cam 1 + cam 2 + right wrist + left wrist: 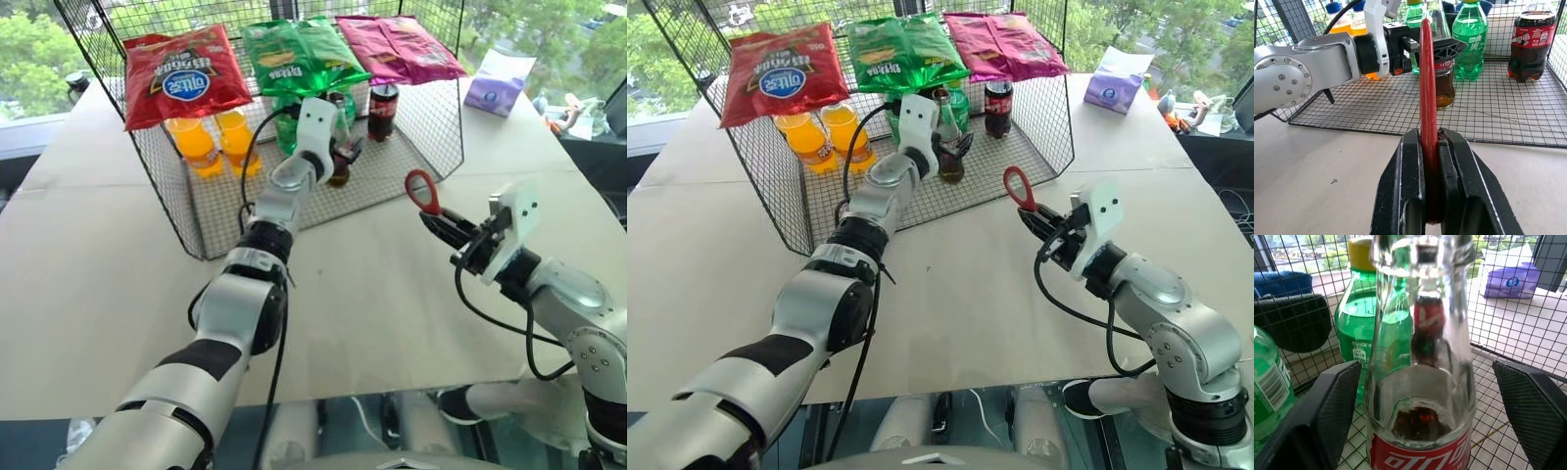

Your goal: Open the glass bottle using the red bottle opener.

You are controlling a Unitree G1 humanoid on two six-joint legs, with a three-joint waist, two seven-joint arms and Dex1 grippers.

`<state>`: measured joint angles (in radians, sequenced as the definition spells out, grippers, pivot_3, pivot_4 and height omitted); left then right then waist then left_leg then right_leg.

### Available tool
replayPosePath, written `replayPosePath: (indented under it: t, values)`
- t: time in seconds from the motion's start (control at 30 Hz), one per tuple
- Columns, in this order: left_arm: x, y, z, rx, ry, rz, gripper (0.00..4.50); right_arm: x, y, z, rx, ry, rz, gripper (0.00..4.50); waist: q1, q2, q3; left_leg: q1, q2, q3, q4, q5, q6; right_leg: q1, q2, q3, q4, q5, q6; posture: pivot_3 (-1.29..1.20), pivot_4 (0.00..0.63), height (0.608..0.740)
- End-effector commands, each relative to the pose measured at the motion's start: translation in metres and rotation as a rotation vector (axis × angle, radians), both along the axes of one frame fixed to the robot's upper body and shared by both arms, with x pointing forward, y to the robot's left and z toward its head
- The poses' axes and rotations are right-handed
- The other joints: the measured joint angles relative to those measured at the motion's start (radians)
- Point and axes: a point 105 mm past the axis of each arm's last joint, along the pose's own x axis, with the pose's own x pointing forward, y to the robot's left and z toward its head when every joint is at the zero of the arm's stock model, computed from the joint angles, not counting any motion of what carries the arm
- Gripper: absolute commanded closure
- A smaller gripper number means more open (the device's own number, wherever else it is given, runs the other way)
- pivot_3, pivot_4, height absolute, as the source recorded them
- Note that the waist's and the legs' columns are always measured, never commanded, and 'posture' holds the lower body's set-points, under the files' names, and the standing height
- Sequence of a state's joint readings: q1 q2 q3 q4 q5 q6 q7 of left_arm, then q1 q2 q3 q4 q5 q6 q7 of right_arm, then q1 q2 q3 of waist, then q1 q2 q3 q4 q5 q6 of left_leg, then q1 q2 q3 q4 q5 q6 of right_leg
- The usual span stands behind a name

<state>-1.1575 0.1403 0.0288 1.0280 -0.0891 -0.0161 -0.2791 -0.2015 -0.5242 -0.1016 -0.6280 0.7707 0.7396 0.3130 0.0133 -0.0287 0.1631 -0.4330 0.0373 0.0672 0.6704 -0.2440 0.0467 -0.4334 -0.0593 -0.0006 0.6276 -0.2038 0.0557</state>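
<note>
The glass bottle point(1420, 382) stands upright on the floor of the wire basket point(211, 211), clear with dark liquid low down and a red label. My left gripper point(345, 152) reaches into the basket. It is open, one finger point(1334, 401) on each side of the bottle's lower neck with small gaps. The left wrist view shows the same, with the bottle point(1444, 85) between those fingers. My right gripper point(438, 223) hovers over the table outside the basket, shut on the handle of the red bottle opener point(422, 190). The opener's loop head points up and towards the basket.
Green plastic bottles point(1469, 39), two orange drink bottles point(211, 142) and a dark cola bottle point(382, 111) share the basket. Red, green and pink snack bags point(186, 73) lie on its top. A purple tissue pack point(500, 83) sits at the table's far right.
</note>
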Motion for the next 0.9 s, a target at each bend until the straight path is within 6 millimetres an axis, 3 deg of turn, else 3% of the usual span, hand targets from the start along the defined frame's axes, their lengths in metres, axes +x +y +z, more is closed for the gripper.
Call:
replayPosePath:
  t: [0.03, 0.07, 0.3, 0.5, 0.9]
  values:
    - [0.0, -0.004, 0.022, -0.002, -0.075, -0.004, 1.78, -0.007, 0.0, 0.013, 0.009, -0.057, 0.003, 4.5, 0.0, 0.0, 0.0, 0.0, 0.0, 0.0, 0.0, 0.0, 0.0, 0.0, 0.0, 0.0, 0.0, 0.0, 0.0, 0.0, 0.15, 0.74]
    - [0.001, -0.004, 0.022, -0.002, -0.076, -0.004, 2.14, -0.007, 0.0, 0.013, 0.009, -0.055, 0.0, 4.5, 0.0, 0.0, 0.0, 0.0, 0.0, 0.0, 0.0, 0.0, 0.0, 0.0, 0.0, 0.0, 0.0, 0.0, 0.0, 0.0, 0.15, 0.74]
    - [-0.003, -0.006, 0.025, 0.003, -0.107, -0.036, 2.11, -0.009, -0.001, 0.012, 0.008, -0.052, -0.003, 4.5, 0.0, 0.0, 0.0, 0.0, 0.0, 0.0, 0.0, 0.0, 0.0, 0.0, 0.0, 0.0, 0.0, 0.0, 0.0, 0.0, 0.15, 0.74]
    - [-0.019, -0.013, 0.031, 0.029, -0.17, -0.159, 2.11, -0.007, 0.002, 0.013, 0.012, -0.054, -0.002, 4.5, 0.0, 0.0, 0.0, 0.0, 0.0, 0.0, 0.0, 0.0, 0.0, 0.0, 0.0, 0.0, 0.001, 0.0, 0.0, 0.0, 0.15, 0.74]
    - [-0.098, -0.025, 0.052, -0.036, -0.241, -0.639, 2.11, 0.0, -0.006, 0.021, -0.047, -0.12, -0.036, 4.5, -0.001, 0.0, 0.0, 0.0, 0.0, 0.0, 0.003, 0.0, 0.0, 0.0, 0.0, 0.001, 0.004, 0.0, 0.0, 0.0, 0.15, 0.74]
